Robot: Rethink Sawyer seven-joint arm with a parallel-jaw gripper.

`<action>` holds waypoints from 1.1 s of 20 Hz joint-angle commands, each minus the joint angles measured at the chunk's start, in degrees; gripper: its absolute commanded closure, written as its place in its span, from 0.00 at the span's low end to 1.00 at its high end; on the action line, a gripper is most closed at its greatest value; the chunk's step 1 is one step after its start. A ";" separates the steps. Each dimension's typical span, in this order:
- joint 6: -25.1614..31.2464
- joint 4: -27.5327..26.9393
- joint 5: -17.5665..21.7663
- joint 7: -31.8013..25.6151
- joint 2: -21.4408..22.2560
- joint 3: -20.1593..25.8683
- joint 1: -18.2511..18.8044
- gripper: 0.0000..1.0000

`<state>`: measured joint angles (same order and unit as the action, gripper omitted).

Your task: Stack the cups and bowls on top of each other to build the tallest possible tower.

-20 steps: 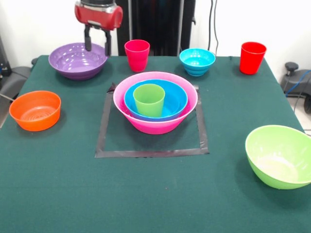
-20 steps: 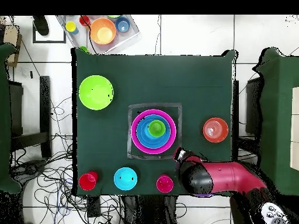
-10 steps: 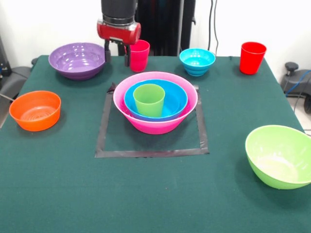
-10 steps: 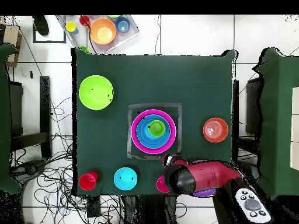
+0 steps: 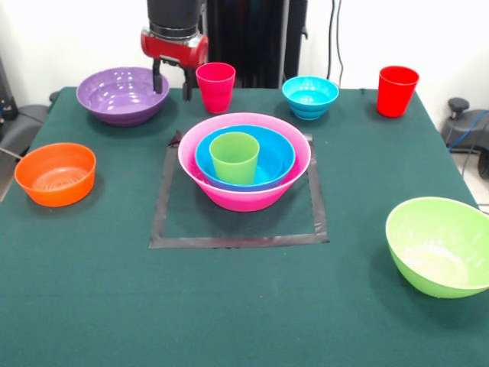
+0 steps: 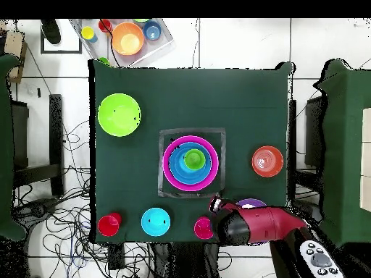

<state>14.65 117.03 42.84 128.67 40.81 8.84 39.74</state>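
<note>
Pink cup (image 5: 215, 86) stands upright at the table's (image 5: 92, 306) far edge, between the purple bowl (image 5: 122, 94) and small blue bowl (image 5: 309, 96), apart from the tower (image 5: 244, 160) in the taped square. Gripper (image 5: 171, 86) hovers just beside the cup, fingers spread, holding nothing. Cup looks light, stiff, smooth, likely slippery; tapered wall. Best hold: across the rim, one finger inside, one outside.
</note>
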 commanded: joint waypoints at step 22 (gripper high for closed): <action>-13.30 -11.63 5.60 2.44 -13.61 -10.83 -7.66 0.00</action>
<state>6.50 111.47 45.08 128.67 32.04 -1.22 34.00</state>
